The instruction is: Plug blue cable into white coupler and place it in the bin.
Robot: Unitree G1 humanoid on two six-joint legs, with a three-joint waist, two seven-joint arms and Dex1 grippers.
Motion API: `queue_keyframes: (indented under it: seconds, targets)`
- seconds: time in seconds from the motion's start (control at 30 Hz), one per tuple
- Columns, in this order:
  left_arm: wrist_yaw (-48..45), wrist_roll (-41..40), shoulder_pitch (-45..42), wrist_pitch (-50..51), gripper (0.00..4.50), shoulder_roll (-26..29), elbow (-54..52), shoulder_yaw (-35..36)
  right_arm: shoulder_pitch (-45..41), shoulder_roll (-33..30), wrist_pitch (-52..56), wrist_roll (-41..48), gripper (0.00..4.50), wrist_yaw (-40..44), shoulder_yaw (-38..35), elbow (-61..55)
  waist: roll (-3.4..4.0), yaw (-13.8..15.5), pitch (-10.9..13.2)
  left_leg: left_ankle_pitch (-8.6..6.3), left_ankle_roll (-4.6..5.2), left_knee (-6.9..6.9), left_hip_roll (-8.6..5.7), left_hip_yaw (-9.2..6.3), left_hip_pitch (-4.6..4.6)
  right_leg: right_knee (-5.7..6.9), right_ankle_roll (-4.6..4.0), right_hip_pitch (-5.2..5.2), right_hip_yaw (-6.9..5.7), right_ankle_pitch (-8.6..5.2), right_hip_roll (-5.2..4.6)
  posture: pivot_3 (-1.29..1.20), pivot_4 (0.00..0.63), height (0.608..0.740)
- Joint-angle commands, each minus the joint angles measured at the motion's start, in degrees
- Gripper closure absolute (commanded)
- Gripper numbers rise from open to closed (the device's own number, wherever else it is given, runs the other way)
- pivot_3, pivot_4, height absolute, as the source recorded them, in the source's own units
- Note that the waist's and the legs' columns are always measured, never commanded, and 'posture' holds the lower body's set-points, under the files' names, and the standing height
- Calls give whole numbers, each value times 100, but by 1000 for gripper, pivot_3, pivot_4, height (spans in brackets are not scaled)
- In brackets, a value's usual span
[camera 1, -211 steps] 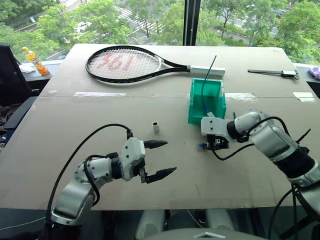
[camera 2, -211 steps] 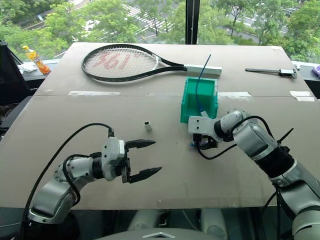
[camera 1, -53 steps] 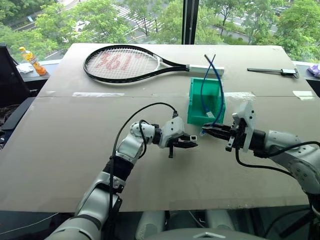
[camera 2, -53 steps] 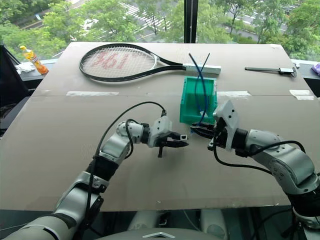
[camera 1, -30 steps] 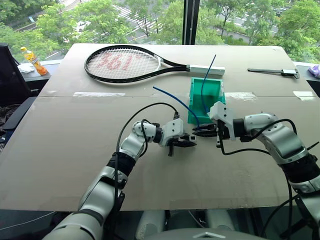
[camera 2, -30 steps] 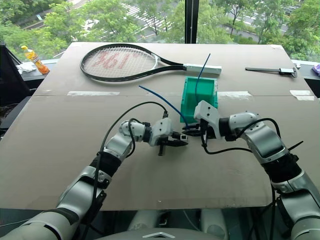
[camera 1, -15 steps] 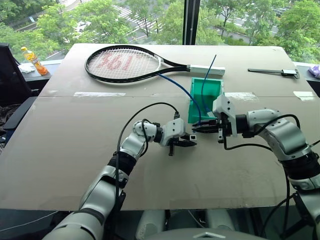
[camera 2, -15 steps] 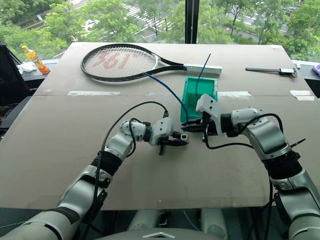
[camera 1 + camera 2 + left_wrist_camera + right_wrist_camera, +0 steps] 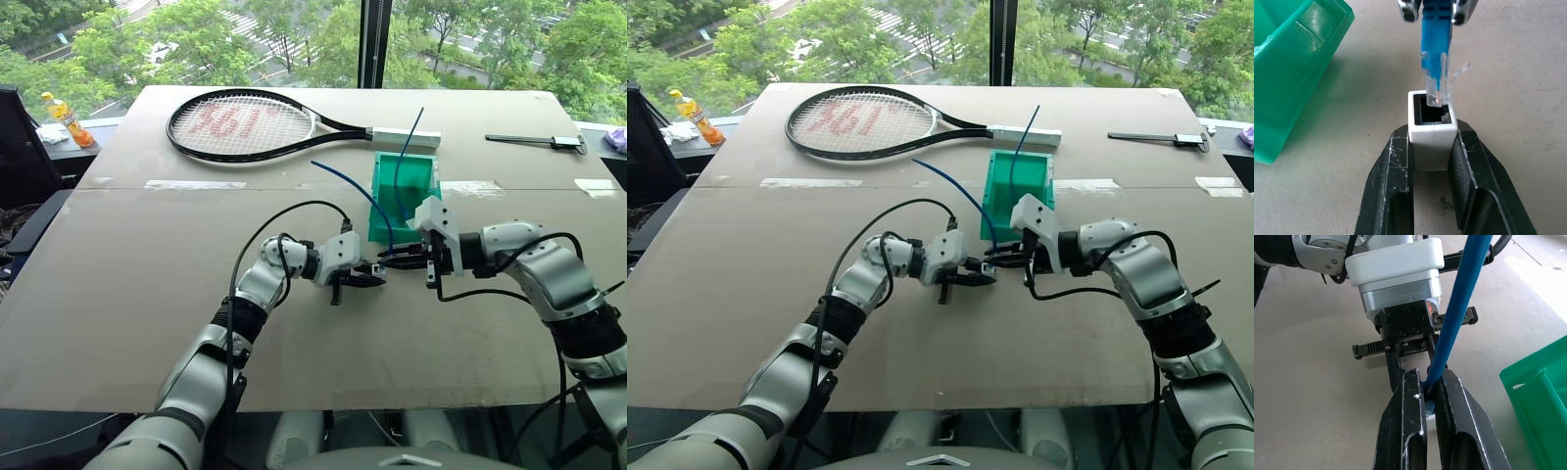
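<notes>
Mating stage, not complete: left pincer [image 9: 1431, 196] clamps white coupler [image 9: 1433, 132] above surface [image 9: 147, 294], right pincer [image 9: 1432, 396] clamped on blue cable [image 9: 1436, 54] w/ clear plug tip at socket mouth, not seated; teal bin [image 9: 404, 196] just beyond; insertion & binning outstanding.

Bright daylight from the windows [image 9: 294, 39] behind (soft shadows), all views sharp.

You have the white coupler [image 9: 1433, 131] between the left gripper's [image 9: 1432, 161] fingers, the blue cable [image 9: 1435, 54] plug at its socket (tip just entering), the bin [image 9: 404, 199] just behind the right gripper [image 9: 397, 257], racket [image 9: 245, 125] farther back.
</notes>
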Motion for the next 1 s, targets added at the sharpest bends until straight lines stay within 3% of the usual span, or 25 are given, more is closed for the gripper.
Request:
queue_keyframes:
  seconds: [0.03,1.0]
  targets:
    - [100,176,44,1,4134,7,109,-42,-60,63,-138,-96,4500,53,38,32,0,0,0,0,0,0,0,0,0,0,0,0,0,0,0,0,150,740]
    - [192,190,163,-122,4134,-9,90,-56,-664,-34,-1331,-1199,4500,996,541,1427,2,-2,-5,0,0,0,0,-2,20,-1,-1,20,-2,-1,-1,0,150,740]
